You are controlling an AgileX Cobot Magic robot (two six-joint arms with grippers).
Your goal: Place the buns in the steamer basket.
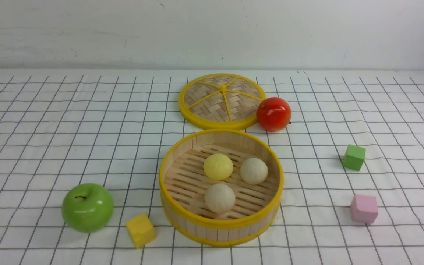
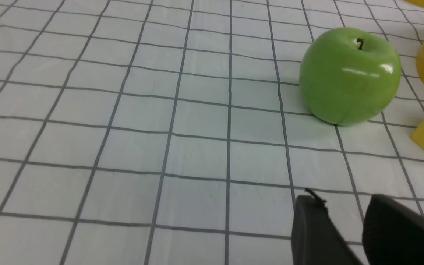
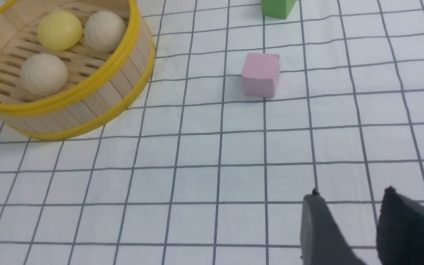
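The steamer basket [image 1: 220,223] stands at the front middle of the table. Inside it lie all three buns: a pale yellow bun [image 1: 218,166], a cream bun [image 1: 253,170] to its right and a cream bun [image 1: 219,198] nearer the front. The basket [image 3: 98,95] and the buns also show in the right wrist view. Neither arm shows in the front view. My left gripper [image 2: 344,200] is open and empty over bare cloth, short of the green apple. My right gripper [image 3: 352,195] is open and empty over bare cloth, away from the basket.
A flat woven lid [image 1: 222,100] lies behind the basket, a glossy red fruit [image 1: 274,113] touching its right side. A green apple [image 1: 87,207] and a yellow cube [image 1: 140,230] sit left of the basket. A green cube [image 1: 354,157] and a pink cube [image 1: 364,208] sit right.
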